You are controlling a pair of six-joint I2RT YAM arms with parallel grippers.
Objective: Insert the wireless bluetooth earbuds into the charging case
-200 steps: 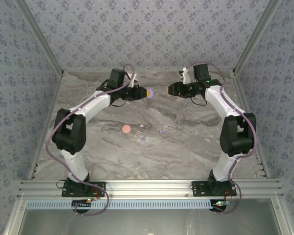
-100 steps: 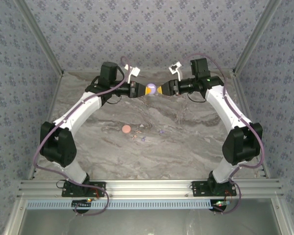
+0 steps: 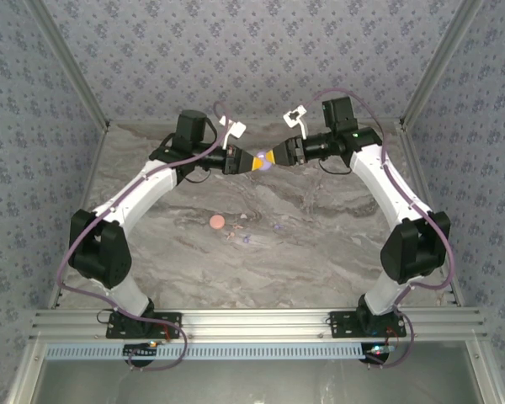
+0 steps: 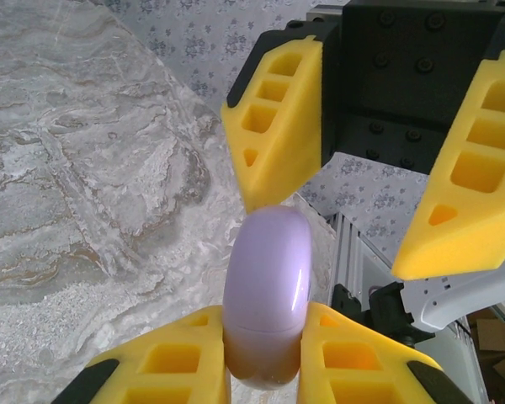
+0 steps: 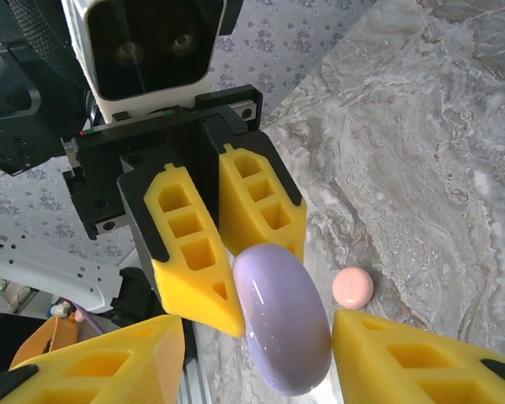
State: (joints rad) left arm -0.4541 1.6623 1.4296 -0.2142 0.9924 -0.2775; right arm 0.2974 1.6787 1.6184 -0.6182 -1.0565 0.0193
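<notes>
Top view, far end of the tabletop: both arms reach in and meet nose to nose above the marble.

Left tool: closed on the lavender charging case. Left wrist view confirms it. The two yellow pads at the bottom of the frame clamp the case on edge. Its lower part sits between the pads, and its rounded upper half stands clear of them.

Right tool: jaws half open, facing the left tool. In the right wrist view the case sits in the gap between its own fingers. The right-hand finger is just beside the case rim, the left-hand one apart from it. I cannot tell whether either finger touches the case. In the left wrist view, one finger of the right tool has its tip right at the top of the case, while the other is off to the side.

On the tabletop, nearer the arm bases and well apart from both tools:
- salmon-pink disc, lying flat, left of centre. It also shows past the case in the right wrist view.
- earbuds, tiny specks scattered just right of the disc. The pale pink ones are closest to it and the lavender ones farther right. They are too small to make out shape or orientation.

The case is up in the air, and the earbuds lie loose on the marble below and nearer the bases.
</notes>
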